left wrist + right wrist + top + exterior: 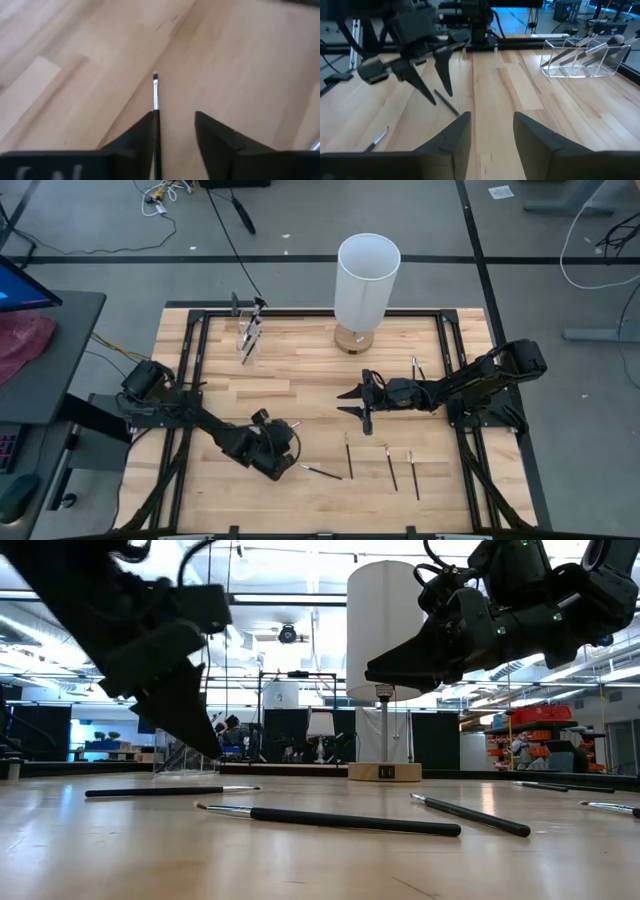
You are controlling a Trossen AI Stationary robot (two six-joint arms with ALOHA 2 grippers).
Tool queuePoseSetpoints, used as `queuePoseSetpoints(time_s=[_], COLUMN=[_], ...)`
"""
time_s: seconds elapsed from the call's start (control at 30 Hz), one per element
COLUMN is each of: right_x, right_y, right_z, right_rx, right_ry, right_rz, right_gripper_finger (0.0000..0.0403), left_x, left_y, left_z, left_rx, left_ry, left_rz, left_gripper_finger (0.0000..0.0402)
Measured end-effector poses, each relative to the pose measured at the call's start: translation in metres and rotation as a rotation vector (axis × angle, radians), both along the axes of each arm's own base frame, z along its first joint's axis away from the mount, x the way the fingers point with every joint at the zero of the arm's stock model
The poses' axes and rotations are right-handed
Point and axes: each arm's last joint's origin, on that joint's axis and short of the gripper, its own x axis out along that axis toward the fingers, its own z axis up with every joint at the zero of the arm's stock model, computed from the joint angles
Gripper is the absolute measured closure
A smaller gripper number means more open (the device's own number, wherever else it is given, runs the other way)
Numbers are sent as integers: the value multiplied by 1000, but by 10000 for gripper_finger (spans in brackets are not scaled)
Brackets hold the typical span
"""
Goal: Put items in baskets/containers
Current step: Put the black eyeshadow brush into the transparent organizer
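The left pincer is open right over a thin brush on the table, so it should drop straight down, with one finger on each side, then squeeze gently.

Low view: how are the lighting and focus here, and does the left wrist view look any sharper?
Low view: backlit by bright ceiling lights, so both arms read as silhouettes; the nearest brush is sharp, the room behind softer. Left wrist view: soft throughout; the brush by the open left gripper and the wood grain are blurred.
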Motion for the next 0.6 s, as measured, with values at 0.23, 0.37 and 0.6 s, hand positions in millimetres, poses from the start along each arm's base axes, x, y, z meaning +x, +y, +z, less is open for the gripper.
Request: queuePoseSetpoints(time_s=[0.23, 0.37, 0.6], right_x=[1, 1, 1], right_y=[0, -1, -2], right_z=[2, 3, 5], right_rx=[7, 11, 32], right_ry=[-23, -31, -55], right_rz=[-2, -6, -36], right_gripper_finger=[255, 255, 255], left_x=[-26, -34, -44], left_y=[2, 6, 21], left_z=[-28, -44, -58], left_rx=[20, -66, -31], left_ry=[-149, -276, -214], left_rz=[51, -17, -122], left_gripper_finger=[204, 209, 245])
